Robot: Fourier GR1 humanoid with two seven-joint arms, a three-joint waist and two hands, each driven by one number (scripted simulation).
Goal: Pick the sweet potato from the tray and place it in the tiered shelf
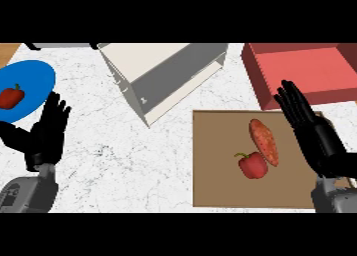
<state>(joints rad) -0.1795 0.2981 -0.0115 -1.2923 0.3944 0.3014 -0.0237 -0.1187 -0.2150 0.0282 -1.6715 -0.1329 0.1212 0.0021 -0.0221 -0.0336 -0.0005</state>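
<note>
Both hands sit lowest in view with fingers straight and spread, holding nothing: the left hand (41, 135) over the white counter (107, 170), the right hand (310, 130) at the brown tray's (218, 190) right edge. On that tray the sweet potato (264, 141) lies touching a red pepper (252, 165). Farther back stand the tiered shelf (162, 75), a red bin (306, 70), and a blue plate (29, 80) carrying another pepper (10, 97).

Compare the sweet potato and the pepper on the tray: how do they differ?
The sweet potato is long, slim and orange-red; the pepper is squat, rounded and deep red. The pepper has a small green stem; the sweet potato shows none. The sweet potato reaches farther up the tray; the pepper sits lower, to its left. Both lie on the tray, touching or nearly so.
</note>
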